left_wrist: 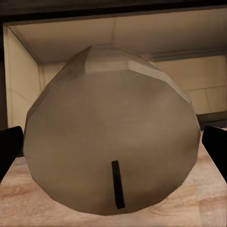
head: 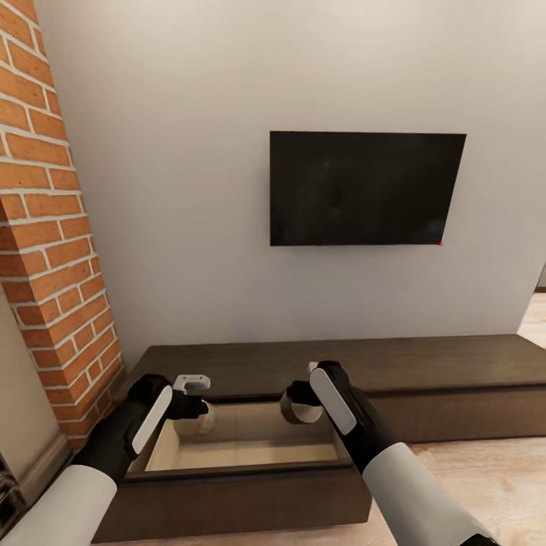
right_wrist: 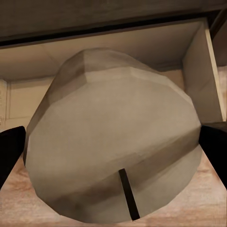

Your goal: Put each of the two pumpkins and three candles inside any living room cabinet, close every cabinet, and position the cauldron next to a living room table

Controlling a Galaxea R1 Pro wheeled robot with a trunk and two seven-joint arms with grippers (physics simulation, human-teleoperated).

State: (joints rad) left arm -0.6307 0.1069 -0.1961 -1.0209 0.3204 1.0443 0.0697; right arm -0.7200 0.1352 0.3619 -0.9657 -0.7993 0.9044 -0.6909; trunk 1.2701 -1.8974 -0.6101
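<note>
Holding a candle apiece, both arms hang over the open drawer (head: 243, 455) of the cabinet (head: 455, 364), which runs low along the wall under a dark TV (head: 366, 188). The left gripper (head: 199, 406) is clamped on the left candle (head: 193, 421); the right gripper (head: 299, 402) is clamped on the right candle (head: 303, 412). Both candles sit above the drawer's pale inside, not yet set down.

By my reckoning the task is at an early-to-middle stage: two candles are about to go in, and the drawer's visible floor looks bare. No third candle, pumpkin or cauldron can be seen from here, so those seem left to do, as does shutting the drawer.

Close up, the left candle (left_wrist: 111, 132) is a stubby tan cylinder with faceted sides, a paler flat top and a short dark wick, black fingers at either side. The right candle (right_wrist: 113, 137) looks the same, tilted a little.
</note>
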